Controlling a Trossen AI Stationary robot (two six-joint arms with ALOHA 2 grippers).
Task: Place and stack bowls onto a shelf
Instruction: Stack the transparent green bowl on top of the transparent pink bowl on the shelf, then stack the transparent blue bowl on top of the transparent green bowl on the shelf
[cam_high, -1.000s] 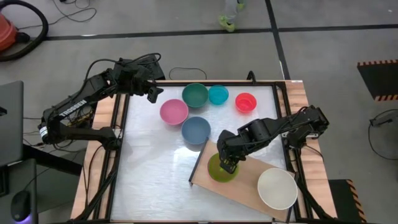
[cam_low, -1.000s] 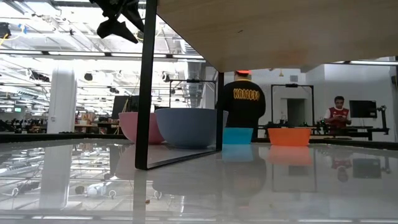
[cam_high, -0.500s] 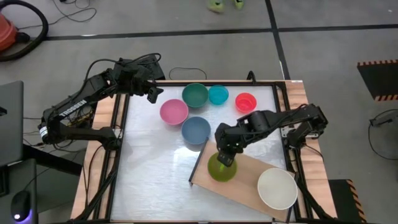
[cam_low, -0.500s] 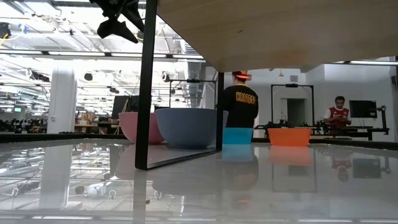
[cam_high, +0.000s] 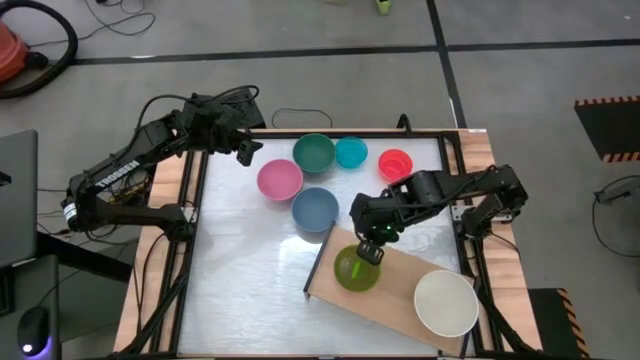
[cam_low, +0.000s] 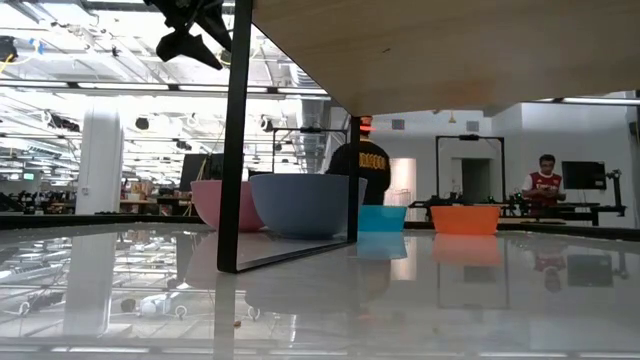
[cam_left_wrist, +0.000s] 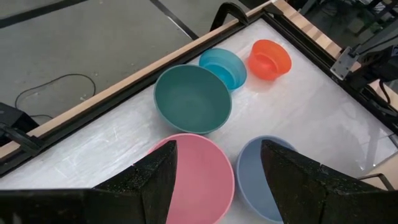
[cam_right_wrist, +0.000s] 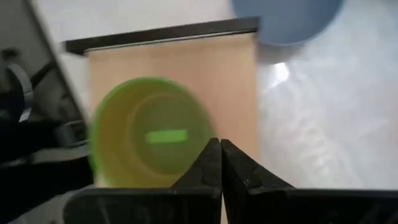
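Lifted off the small lime green plastic bowl (cam_high: 356, 270) and drawn back toward the tabletop's far right side: right gripper (cam_high: 372, 238), jaws pressed together, now past the bowl's far rim. Shifted leftward behind the shelf post in the low view: person in a dark jacket (cam_low: 362, 170).

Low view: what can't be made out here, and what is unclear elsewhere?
- Low view: the shelf shows only its underside, hiding the lime green bowl and white bowl on it.
- Low view: the teal bowl is hidden behind the pink bowl and blue-grey bowl.
- Right wrist view: the lime green bowl is blurred, its rim partly behind the right claw.
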